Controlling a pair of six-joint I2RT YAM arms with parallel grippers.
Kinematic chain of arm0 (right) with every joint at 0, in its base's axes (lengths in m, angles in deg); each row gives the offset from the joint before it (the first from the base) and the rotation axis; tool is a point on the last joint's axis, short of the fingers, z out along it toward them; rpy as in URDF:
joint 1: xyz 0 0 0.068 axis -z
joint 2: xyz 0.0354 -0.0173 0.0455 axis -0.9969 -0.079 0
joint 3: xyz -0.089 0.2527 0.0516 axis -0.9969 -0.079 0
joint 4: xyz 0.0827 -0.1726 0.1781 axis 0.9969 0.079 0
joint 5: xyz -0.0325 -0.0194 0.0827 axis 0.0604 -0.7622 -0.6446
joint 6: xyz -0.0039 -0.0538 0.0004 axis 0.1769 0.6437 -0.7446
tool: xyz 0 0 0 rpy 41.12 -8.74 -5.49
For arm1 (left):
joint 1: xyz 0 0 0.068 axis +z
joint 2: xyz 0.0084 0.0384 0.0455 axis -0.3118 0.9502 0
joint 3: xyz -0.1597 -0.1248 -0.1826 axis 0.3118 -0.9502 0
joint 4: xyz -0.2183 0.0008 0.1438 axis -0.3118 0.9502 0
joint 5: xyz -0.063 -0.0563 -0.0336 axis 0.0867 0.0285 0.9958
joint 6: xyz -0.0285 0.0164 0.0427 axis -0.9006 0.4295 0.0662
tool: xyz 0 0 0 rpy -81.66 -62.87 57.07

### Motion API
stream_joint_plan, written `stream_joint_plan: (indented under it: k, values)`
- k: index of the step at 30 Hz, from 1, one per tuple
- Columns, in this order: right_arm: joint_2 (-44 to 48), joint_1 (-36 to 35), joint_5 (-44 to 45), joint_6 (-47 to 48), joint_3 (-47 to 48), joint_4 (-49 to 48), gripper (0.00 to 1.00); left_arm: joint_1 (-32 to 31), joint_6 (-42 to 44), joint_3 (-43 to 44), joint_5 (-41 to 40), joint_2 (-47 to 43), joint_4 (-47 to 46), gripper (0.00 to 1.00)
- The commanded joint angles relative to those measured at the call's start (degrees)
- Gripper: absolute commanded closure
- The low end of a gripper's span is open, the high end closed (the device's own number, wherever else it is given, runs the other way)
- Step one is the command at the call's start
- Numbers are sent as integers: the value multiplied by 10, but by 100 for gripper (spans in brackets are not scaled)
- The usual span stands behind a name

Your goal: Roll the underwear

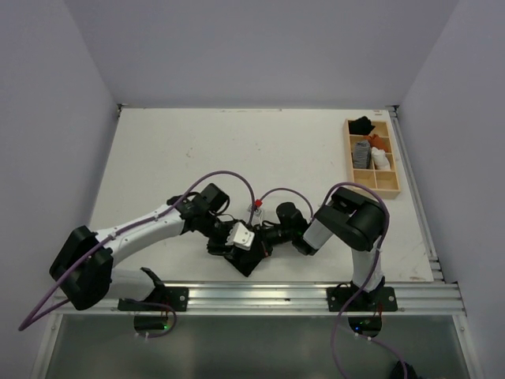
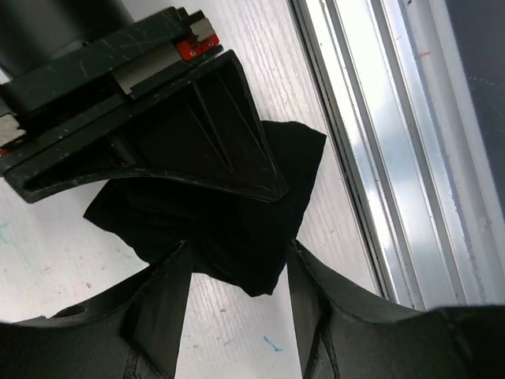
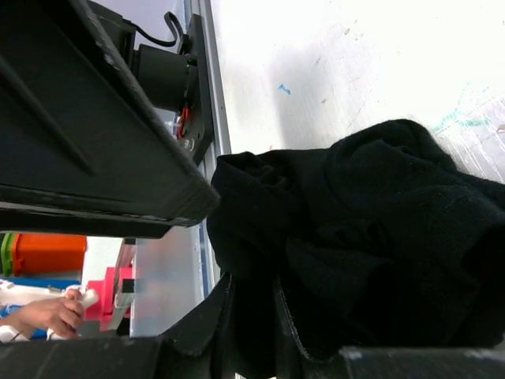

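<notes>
The underwear (image 1: 251, 262) lies bunched at the near edge of the bench (image 1: 237, 150) (about centre). Right hand (image 3: 251, 292) pinches a fold; left hand (image 2: 237, 257) straddles it, spread open. Best hold the pinch taut and turn evenly for a tight roll.

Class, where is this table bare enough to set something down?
Bare: the table's middle through to the back wall, left of the wooden tray. Crowded: near edge, where left hand and right hand meet over the underwear.
</notes>
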Motion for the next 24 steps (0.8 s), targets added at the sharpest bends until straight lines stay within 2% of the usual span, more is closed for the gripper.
stream_joint_plan:
  k: [1,5,13,18,24]
  values:
    - [-45,-6,36,24,-25,131,99,-20,-18,-27,-52,-24,-66,45]
    - [-45,-6,36,23,-26,131,99,-41,-74,-75,-85,-55,-165,43]
    - [-52,-3,29,21,-24,131,99,-113,-160,-160,-195,-104,-284,41]
    - [-59,-1,24,17,-26,121,99,-135,-160,-189,-240,-130,-291,41]
    - [-65,-1,21,14,-25,118,99,-143,-154,-202,-236,-137,-293,43]
